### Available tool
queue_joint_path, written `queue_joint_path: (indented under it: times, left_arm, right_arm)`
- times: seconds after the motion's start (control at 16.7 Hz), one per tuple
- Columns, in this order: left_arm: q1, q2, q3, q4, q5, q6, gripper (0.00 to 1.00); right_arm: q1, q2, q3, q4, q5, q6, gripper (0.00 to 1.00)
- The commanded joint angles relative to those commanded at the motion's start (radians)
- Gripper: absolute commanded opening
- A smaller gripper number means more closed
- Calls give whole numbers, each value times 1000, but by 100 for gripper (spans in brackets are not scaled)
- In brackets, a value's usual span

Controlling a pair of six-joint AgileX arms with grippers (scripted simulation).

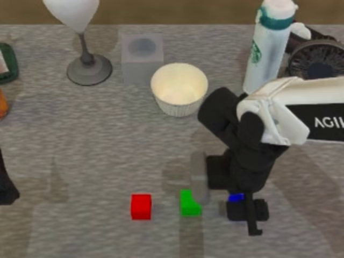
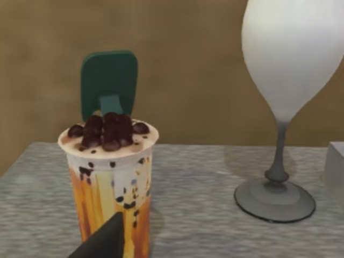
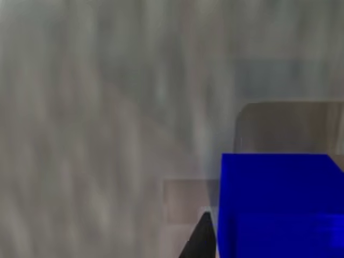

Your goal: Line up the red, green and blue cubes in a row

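The red cube [image 1: 141, 206] and the green cube [image 1: 190, 203] sit apart, side by side, near the table's front edge. The blue cube [image 1: 235, 198] lies to the right of the green one, roughly in line with both, and is mostly hidden under my right gripper [image 1: 239, 205]. In the right wrist view the blue cube [image 3: 279, 204] fills one corner, with a dark fingertip [image 3: 201, 239] pressed against its side. Only the tip of one finger of my left gripper [image 2: 105, 242] shows in its wrist view. My left arm [image 1: 5, 185] stays parked at the table's left edge.
A cream bowl [image 1: 179, 89] stands behind the cubes, with a translucent grey block [image 1: 142, 56] and a white goblet [image 1: 86, 64] to its left. A white bottle [image 1: 267, 45] stands at the back right. A topped drink cup [image 2: 110, 177] is near the left arm.
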Motion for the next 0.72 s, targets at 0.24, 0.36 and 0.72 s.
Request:
queue_joint_path:
  times: [0.24,0.36,0.72]
  left_arm:
    - [0,0,0,0,0,0,100]
    - [0,0,0,0,0,0,100]
    - [0,0,0,0,0,0,100]
  right_arm:
    - [0,0,0,0,0,0,100]
    - [0,0,0,0,0,0,100]
    - [-2,-1,0,0,0,0,100]
